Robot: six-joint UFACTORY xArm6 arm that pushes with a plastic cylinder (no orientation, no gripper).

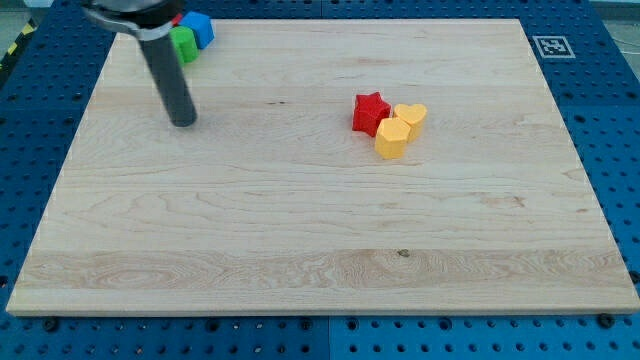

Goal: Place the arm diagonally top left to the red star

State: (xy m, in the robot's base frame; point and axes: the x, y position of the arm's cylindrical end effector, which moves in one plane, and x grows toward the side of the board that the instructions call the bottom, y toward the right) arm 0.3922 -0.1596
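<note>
The red star (370, 113) lies on the wooden board a little right of centre, toward the view's top. Two yellow blocks touch it on its right: a yellow heart (410, 114) and a yellow hexagon-like block (391, 138). My tip (183, 122) rests on the board far to the left of the red star, at about the same height in the view. The dark rod rises from it toward the view's top left corner.
A green block (184, 44) and a blue block (200, 28) sit at the board's top left, just right of the rod, with a bit of red showing behind them. The board (320, 250) lies on a blue pegboard; a marker tag (551, 46) is at top right.
</note>
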